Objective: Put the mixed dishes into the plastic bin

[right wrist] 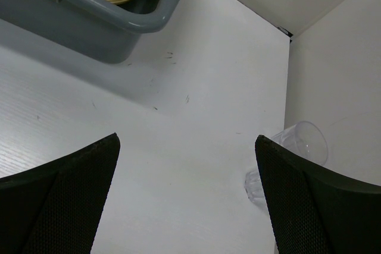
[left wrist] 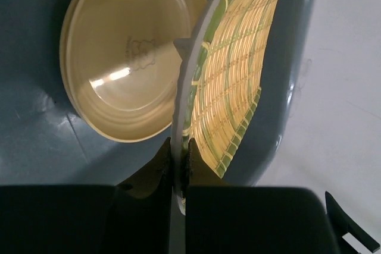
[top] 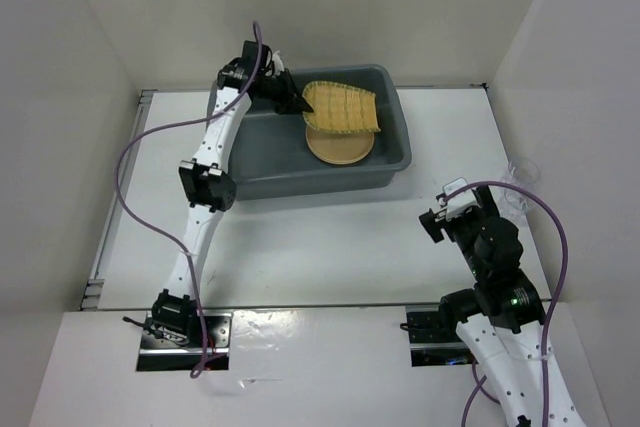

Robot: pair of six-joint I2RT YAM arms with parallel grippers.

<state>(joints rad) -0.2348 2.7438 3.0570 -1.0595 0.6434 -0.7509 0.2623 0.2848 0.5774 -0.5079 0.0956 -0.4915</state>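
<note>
The left claw (left wrist: 177, 151) is clamped on the rim of the woven tan tray (left wrist: 232, 81), one finger on each face. In the left wrist view the tray stands almost on edge, running from the bottom centre up toward the upper right of the frame. Its patterned face is turned toward the right, where the wall of the plastic bin (left wrist: 292, 93) curves past it. To its left the yellow-orange plates (left wrist: 119, 57) lie flat on the bin's floor, one stacked on the other, filling the upper left of that frame. I cannot tell whether the tray's lower edge touches the plates.

From the overhead view, the bin (top: 300, 182) sits in the upper middle of the frame on the white tabletop (top: 330, 247). The left arm reaches over the bin's left rim. The tray (top: 343, 107) hangs tilted inside the right half of the bin, above the back part of the plates (top: 340, 147), whose front edge shows below it.

The right claw (right wrist: 186, 141) is spread wide with nothing between its fingers, poised over bare tabletop in the lower right of the overhead view, well apart from the bin. A clear glass cup (right wrist: 297, 144) rests on the tabletop close to the right wall. It seems to lie on its side, and in the right wrist view the claw's right finger partly hides it.
</note>
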